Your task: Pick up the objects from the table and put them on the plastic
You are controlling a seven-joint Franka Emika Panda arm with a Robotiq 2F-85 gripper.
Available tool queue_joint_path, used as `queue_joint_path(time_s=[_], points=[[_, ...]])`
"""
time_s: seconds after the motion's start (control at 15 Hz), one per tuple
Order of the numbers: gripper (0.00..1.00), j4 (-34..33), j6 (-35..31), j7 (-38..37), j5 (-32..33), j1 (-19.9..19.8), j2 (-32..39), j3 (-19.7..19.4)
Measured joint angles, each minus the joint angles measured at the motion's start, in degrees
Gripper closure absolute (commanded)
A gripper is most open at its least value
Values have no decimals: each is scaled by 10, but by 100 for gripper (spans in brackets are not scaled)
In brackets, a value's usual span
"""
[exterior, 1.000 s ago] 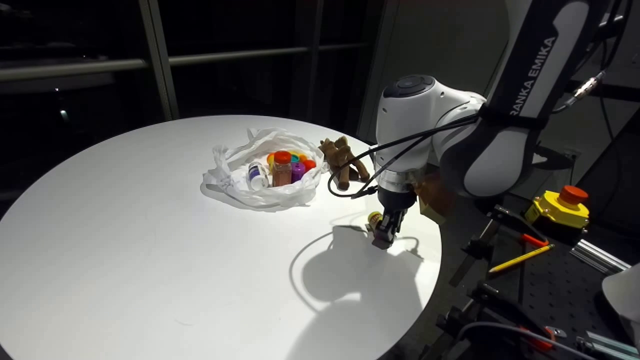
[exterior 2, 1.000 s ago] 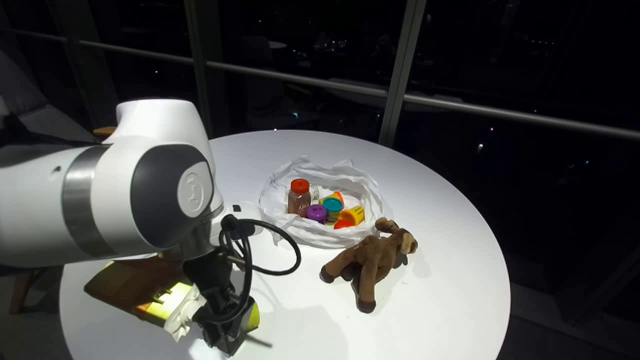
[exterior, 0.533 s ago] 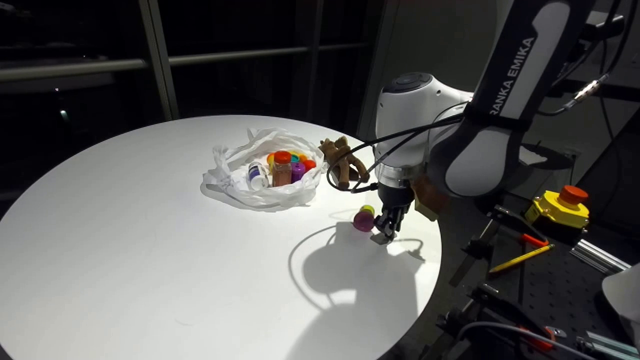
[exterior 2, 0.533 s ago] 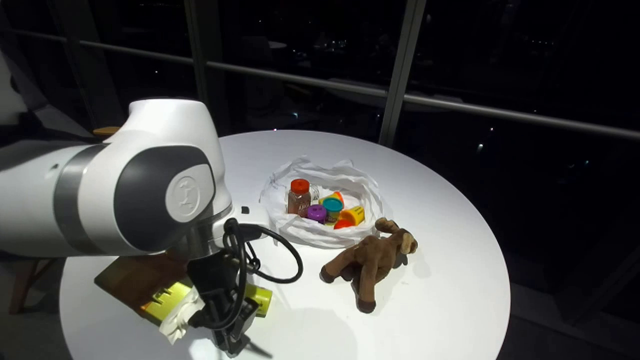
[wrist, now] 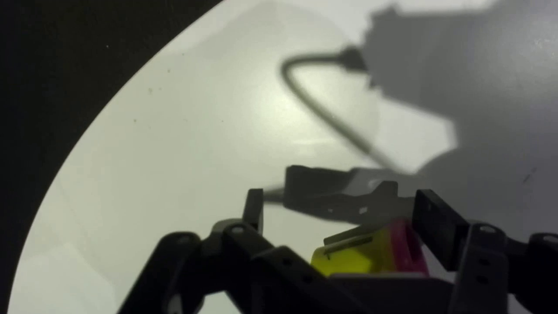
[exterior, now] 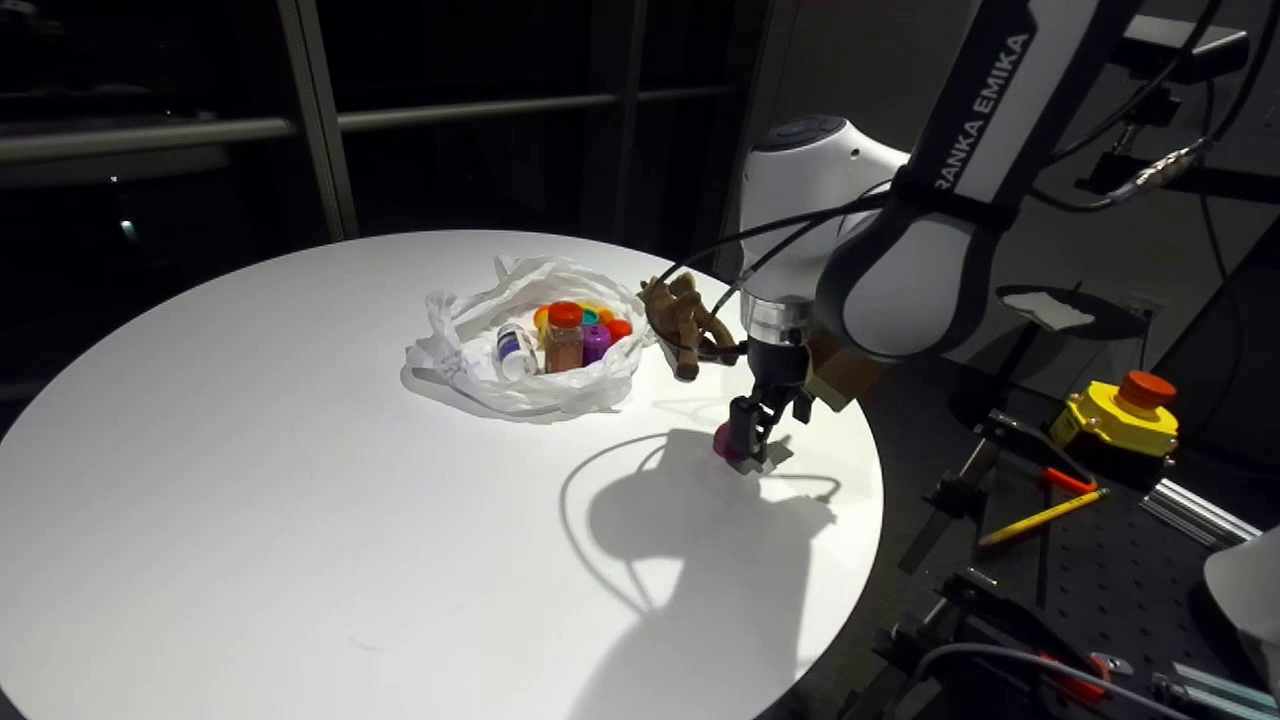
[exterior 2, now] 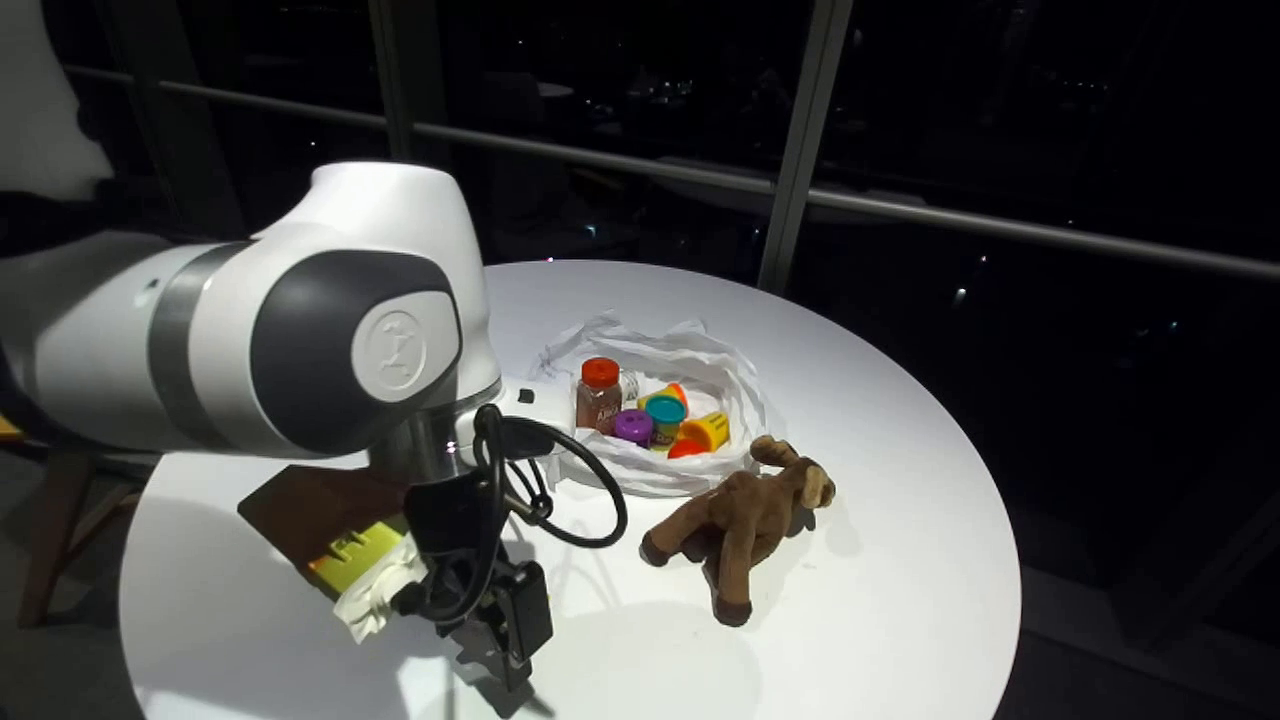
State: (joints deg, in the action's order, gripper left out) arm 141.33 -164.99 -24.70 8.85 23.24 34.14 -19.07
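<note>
Yellow tub (wrist: 370,254), magenta-ended: one, lying on its side on the surface (wrist: 174,152), lower right of centre in the wrist view. I judge it light, stiff, slick, prone to roll; best gripped across its yellow waist. Pincer (wrist: 344,213): spread wide, grasping nothing.

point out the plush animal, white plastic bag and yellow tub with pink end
Plush animal (exterior 2: 743,513), in an exterior view: its body.
White plastic bag (exterior: 558,393), in an exterior view: its near wall.
Yellow tub with pink end (wrist: 368,257), in the wrist view: its yellow side.
</note>
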Motion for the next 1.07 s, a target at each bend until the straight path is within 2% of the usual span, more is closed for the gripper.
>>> queue_joint_path(time_s=[0.33, 0.6, 0.8, 1.07], points=[[0, -28, 69, 25, -56, -85, -32, 68], [0, -56, 131, 44, -132, -162, -36, 137], [0, -71, 164, 32, -154, -179, -26, 144], [0, -81, 173, 4, -161, -184, -10, 140]])
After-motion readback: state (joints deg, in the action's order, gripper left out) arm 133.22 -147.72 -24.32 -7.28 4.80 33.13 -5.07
